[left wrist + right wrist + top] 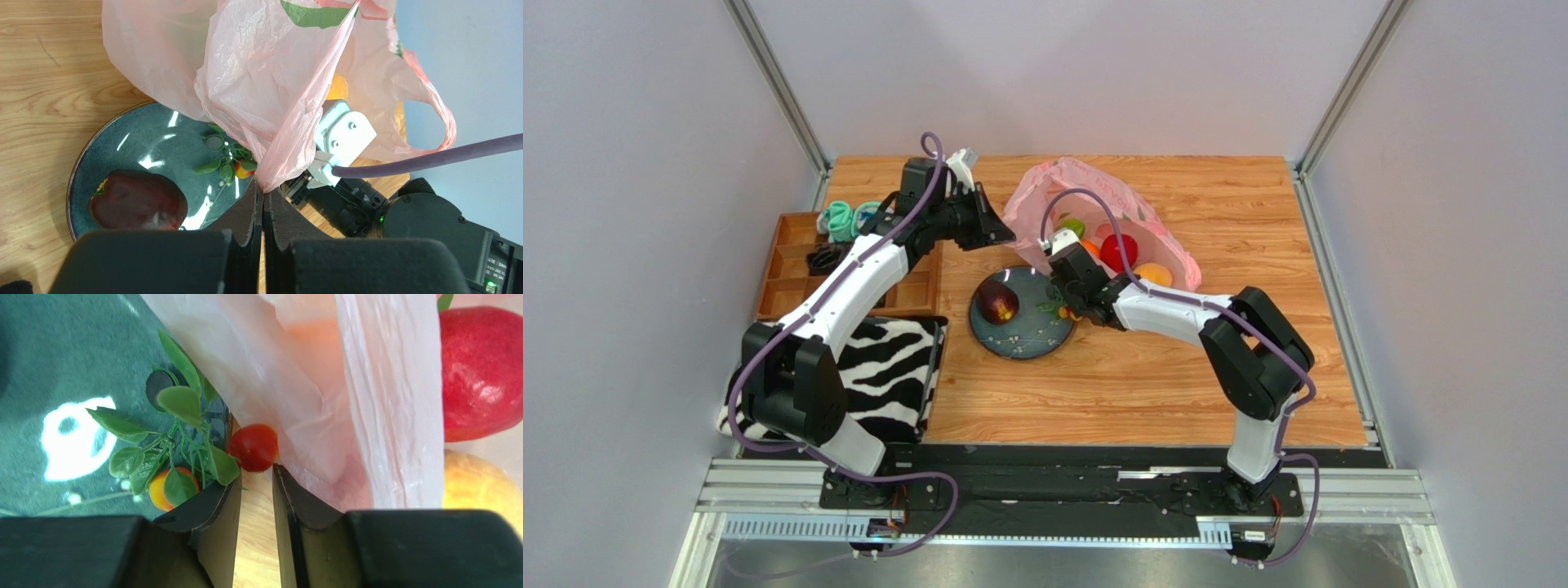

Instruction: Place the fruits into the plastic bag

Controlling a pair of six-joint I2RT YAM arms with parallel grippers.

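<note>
Pink, thin plastic bag (1100, 181) lies on the wooden surface (1196, 387), its mouth facing the dark blue-grey plate (1026, 343) just beside it. The left fingers (245, 214) are pressed together on a gathered fold of the bag's edge and hold it lifted above the plate rim. Inside the bag sit a red apple (482, 367) and a yellow-orange peach (479, 490). On the plate lie a dark purple fruit (138, 202) and a leafy sprig of red berries (253, 447), the sprig at the rim nearest the bag.

The right fingers (221, 505) stand slightly apart, low over the sprig. One red berry sits just beyond their tips and nothing is clearly between them. The step in hand appears to be gripping the sprig. Doing it well likely means closing on the stem or leaves rather than on a round berry, which could slip. It also means staying clear of the loose film hanging against one finger, so the bag is not pinched too.
</note>
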